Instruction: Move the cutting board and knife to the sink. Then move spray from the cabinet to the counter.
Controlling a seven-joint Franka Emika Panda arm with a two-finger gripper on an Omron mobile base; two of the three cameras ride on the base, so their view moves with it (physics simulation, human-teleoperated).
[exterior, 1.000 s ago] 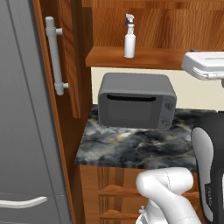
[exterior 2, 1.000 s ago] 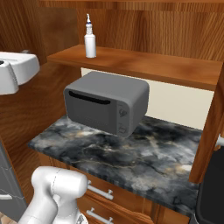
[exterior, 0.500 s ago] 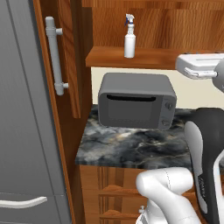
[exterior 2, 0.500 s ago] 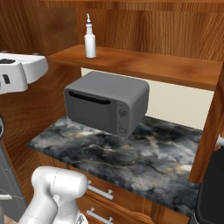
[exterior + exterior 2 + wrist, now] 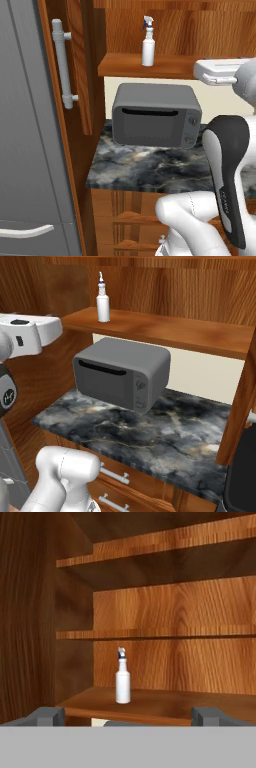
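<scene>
The spray point(image 5: 148, 47) is seen standing upright on the lowest shelf of the cabinet point(image 5: 150, 65), near the shelf's left end and close to its front edge. In the hand view the spray point(image 5: 122, 682) is placed between the two finger tips but well ahead of them, a little left of the middle. Nothing is touched by the fingers and nothing is held.

The gripper point(image 5: 127, 716) is held level and is pointed straight at the open cabinet, at about the height of the shelf. Its jaws are spread wide apart. In the left base view the white hand point(image 5: 218, 71) is seen to the right of the spray, with the arm bent up from below.

Under the shelf, a grey oven point(image 5: 156, 115) is set on the counter point(image 5: 145, 170), toward its back edge. The cabinet door with its long grey handle point(image 5: 63, 64) is swung open at the left.
</scene>
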